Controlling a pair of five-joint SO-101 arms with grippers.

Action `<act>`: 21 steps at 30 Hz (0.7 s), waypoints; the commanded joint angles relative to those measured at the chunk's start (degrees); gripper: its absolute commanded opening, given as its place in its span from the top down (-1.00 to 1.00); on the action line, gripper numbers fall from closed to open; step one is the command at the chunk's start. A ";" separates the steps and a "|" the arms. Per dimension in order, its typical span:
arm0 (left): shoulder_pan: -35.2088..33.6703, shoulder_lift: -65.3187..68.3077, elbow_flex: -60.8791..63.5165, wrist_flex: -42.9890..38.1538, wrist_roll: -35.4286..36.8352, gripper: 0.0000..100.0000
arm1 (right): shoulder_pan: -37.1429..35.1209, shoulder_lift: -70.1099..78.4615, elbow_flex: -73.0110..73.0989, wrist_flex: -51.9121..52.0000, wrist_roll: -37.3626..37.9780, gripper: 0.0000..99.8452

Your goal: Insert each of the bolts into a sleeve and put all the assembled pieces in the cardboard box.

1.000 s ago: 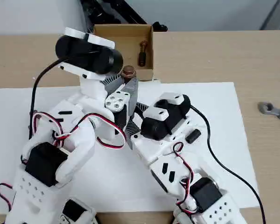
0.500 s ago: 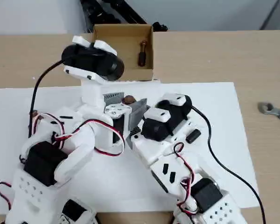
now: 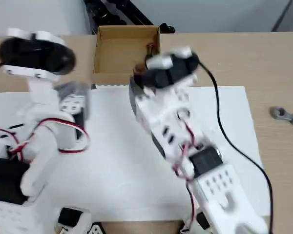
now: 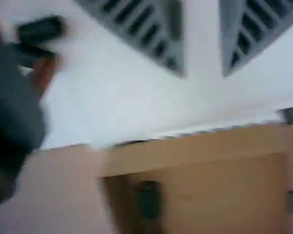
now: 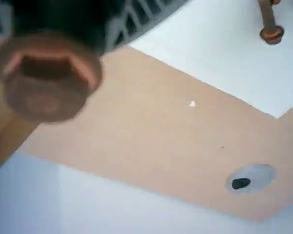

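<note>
High view: the right claw (image 3: 136, 83) is stretched out to the near right corner of the cardboard box (image 3: 107, 48) and pinches a copper-coloured bolt (image 3: 139, 73) just at the box's near wall. One assembled piece (image 3: 150, 48) already lies inside against the right wall, partly hidden by that arm. The left claw (image 3: 73, 95) hangs over the white sheet (image 3: 117, 146) on the worktop (image 3: 244, 58), off to the left of the box.

Left wrist view: its two grey fingers (image 4: 151, 34) stand spread with nothing between them. The sheet is beneath them, and the box beyond has a dark piece in it. At the side, the other arm carries something copper under a black part, probably the bolt seated in its sleeve (image 4: 39, 30), though the blur leaves that unsure.

Right wrist view: the bolt's hex head looms close, held in the claw, with bare worktop past it. A further bolt (image 5: 271, 27) lies well off on the sheet.

The step in hand looks like delivering the held piece. To do it well, the claw should carry it fully over the near wall and lower it into the free floor beside the piece already there. It should part its fingers only once the piece is low, so it cannot bounce out or catch the rim. The left arm is best kept where it is, out of the path.
</note>
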 commanded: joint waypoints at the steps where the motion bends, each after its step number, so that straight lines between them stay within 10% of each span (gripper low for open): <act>1: -5.10 -0.53 -1.80 1.93 -2.90 0.99 | 0.92 9.89 -13.36 -0.31 -2.73 1.00; 21: -21.89 -8.26 13.49 5.27 -5.27 0.99 | 9.89 69.41 -57.05 -11.03 -2.81 1.00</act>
